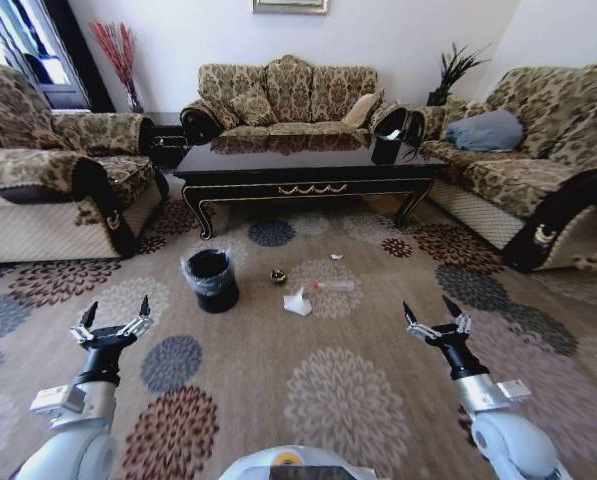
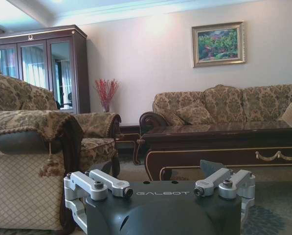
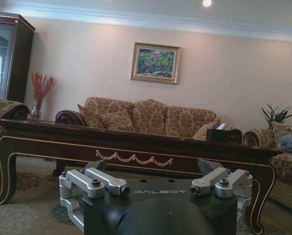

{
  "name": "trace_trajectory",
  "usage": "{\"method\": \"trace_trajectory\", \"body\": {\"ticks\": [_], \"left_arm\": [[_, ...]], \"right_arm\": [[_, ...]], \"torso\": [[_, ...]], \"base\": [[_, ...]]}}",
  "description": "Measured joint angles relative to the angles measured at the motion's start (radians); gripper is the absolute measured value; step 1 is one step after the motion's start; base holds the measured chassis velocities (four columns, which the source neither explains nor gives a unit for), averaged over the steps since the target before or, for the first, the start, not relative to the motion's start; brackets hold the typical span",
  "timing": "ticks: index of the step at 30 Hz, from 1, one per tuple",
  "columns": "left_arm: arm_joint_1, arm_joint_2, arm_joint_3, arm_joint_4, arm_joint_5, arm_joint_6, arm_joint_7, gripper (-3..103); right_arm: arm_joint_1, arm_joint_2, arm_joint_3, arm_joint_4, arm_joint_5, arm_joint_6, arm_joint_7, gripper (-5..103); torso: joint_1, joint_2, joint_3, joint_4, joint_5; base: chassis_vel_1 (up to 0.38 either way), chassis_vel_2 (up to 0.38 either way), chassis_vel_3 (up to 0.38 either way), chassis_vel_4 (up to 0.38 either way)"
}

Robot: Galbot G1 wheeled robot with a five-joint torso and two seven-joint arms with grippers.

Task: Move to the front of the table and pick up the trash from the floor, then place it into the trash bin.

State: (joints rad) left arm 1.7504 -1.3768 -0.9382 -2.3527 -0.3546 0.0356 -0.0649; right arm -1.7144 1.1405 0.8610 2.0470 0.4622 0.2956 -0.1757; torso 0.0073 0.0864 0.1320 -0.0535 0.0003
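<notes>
Two grippers hover low over the carpet, left gripper and right gripper, fingers spread wide and empty. Well ahead, between them, trash lies on the floor: crumpled paper, bottle, dark lump, beside the trash bin, before the coffee table.

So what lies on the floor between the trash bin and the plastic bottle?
In the head view, a small dark round lump sits on the carpet between the trash bin and the plastic bottle.
</notes>
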Motion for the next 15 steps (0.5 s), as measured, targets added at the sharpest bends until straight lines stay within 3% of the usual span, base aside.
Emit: {"method": "trace_trajectory", "body": {"ticks": [15], "left_arm": [[0.007,0.002,0.009,-0.012,0.004,-0.018,0.000,100]], "right_arm": [[-0.016,0.032,0.005,0.001,-0.002,0.054,-0.009,100]], "torso": [[0.000,0.000,0.000,-0.0004,-0.0005]], "base": [[-0.358,0.359,0.346,-0.358]]}}
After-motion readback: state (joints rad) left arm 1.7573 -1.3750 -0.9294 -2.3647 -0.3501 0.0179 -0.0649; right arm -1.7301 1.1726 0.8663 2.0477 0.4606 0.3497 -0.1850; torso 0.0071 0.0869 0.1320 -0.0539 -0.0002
